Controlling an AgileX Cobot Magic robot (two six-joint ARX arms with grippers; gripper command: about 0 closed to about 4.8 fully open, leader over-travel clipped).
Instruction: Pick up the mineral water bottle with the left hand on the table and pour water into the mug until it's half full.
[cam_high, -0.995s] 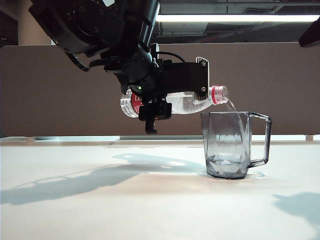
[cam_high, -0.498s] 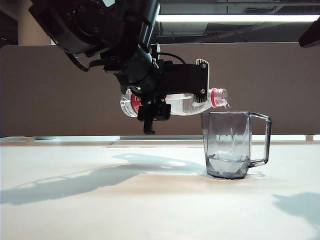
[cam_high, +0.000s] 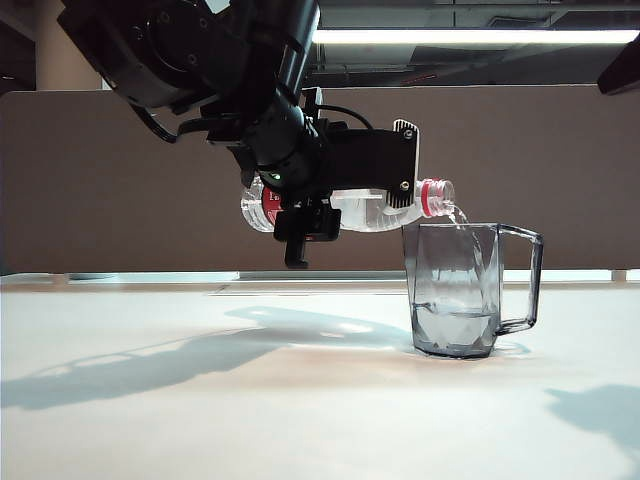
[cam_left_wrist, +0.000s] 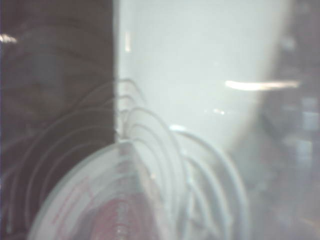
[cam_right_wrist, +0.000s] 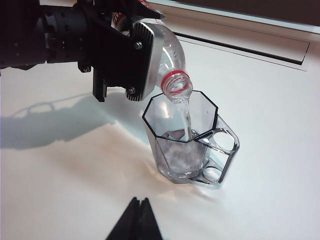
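Water runs from the bottle (cam_high: 350, 207), clamped nearly level in the left gripper (cam_high: 300, 215), into the mug (cam_high: 460, 290) right of centre, roughly a quarter full. You should hold the tilt, righting near half. Right gripper (cam_right_wrist: 135, 220) waits pressed together, near.

bottle (cam_high: 380, 208) mouth over mug (cam_high: 458, 290), on table (cam_high: 250, 400)

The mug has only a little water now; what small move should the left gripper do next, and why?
Probably hold the tilt. The left gripper holds the mineral water bottle nearly level, a stream falls from its mouth into the mug, and the water sits well below half. The right gripper waits shut, clear of the mug.
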